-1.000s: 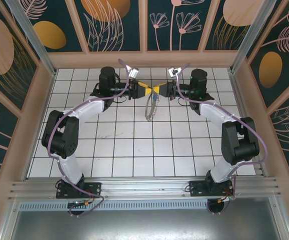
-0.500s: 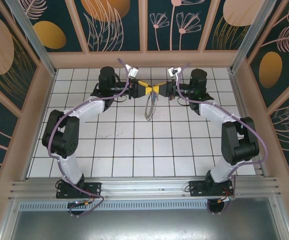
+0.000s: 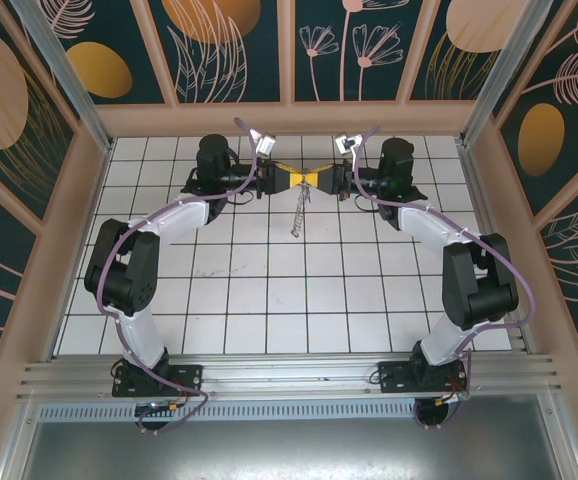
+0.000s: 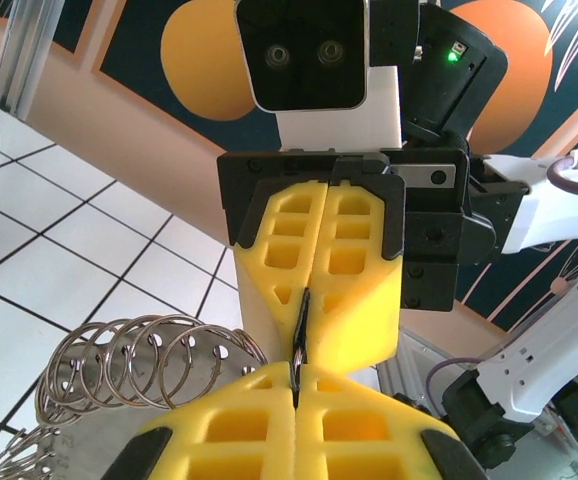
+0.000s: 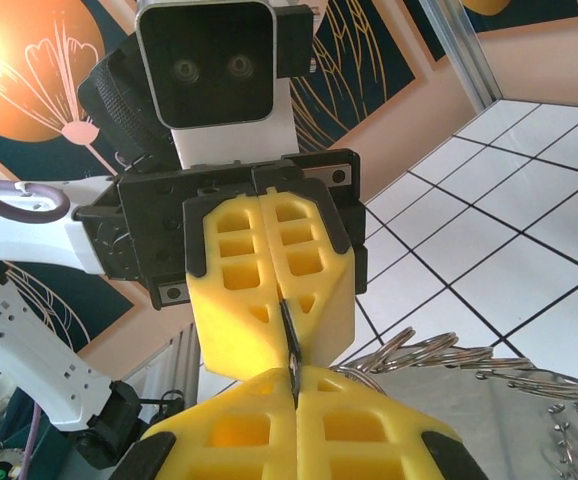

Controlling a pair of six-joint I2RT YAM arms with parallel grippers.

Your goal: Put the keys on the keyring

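The keyring [image 3: 297, 212] dangles toward 6 o'clock from the spot where my two grippers meet tip to tip, near the 12 o'clock end of the tiled table [image 3: 269, 300]. The left gripper [image 3: 294, 179] reaches in from 9 o'clock and the right gripper [image 3: 310, 179] from 3 o'clock. Both have their yellow pads pressed fully together on a thin dark strip [image 4: 299, 340], which I take to be the keyring's wire seen edge-on. Whether the blue key sits in that pinch too, I cannot tell. My worry is two arms gripping one thin wire: any mismatch in their motion could bend it or pull it free and drop everything onto the tiles. The overhead view gives me the hang and the arms' approach. The wrist views give me the pad seams and the silver rings [image 5: 449, 358] fanned beside them, which from overhead are a mere glinting fringe.
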